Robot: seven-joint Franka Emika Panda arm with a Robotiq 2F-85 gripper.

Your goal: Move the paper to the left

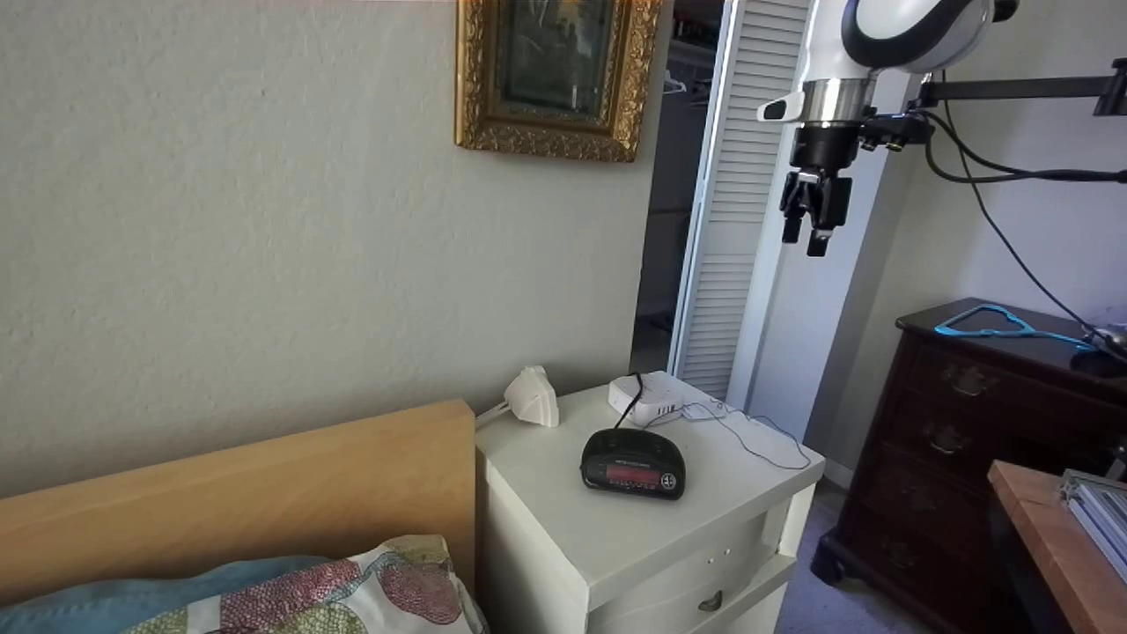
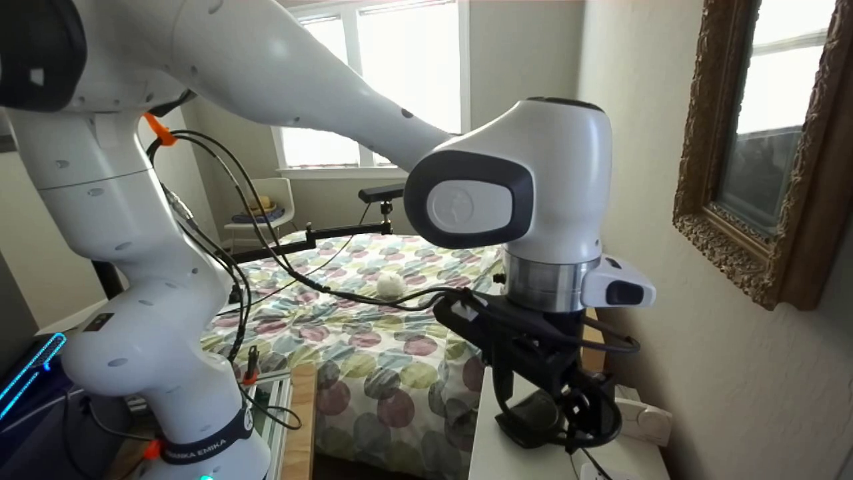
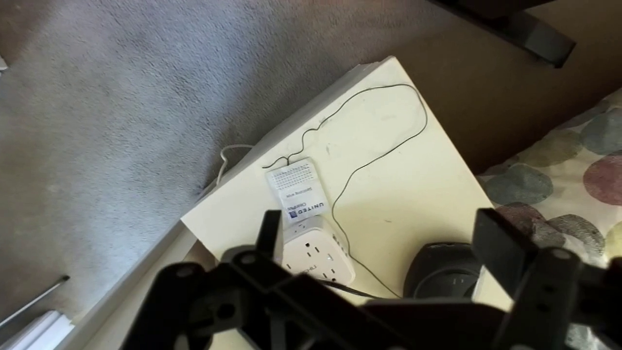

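Closest to the wrist camera, the Robotiq gripper point(image 3: 380, 233) stands wide, its two black fingertips point(image 3: 503, 248) well apart. Beyond them is the top of a white nightstand point(image 3: 413, 204), with grey carpet point(image 3: 146, 112) past its edge. The paper point(image 3: 297, 189), a white United CleanPlus sanitizing-wipe packet, lies flat on the nightstand near that edge, its lettering upside down in the wrist view. One end of it comes right up to a white multi-outlet power block point(image 3: 318, 255); I cannot tell whether the two touch. From the packet's other end a thin dark wire point(image 3: 396, 86) runs in a long loop across the top.

In an exterior view, a black digital alarm clock point(image 1: 631, 462) sits near the power block with its red display facing outward, and a black cord point(image 1: 629, 408) stretches between them. Just beside the wooden headboard point(image 1: 352, 475) is a white angular object point(image 1: 533, 398) on a stem, its kind unclear. The gripper points down, well above the nightstand.

In both exterior views a gilt picture frame point(image 1: 546, 145) hangs on the wall. Circle-print bedding point(image 2: 373, 387) covers the bed behind the Franka Emika Panda arm point(image 2: 280, 67).
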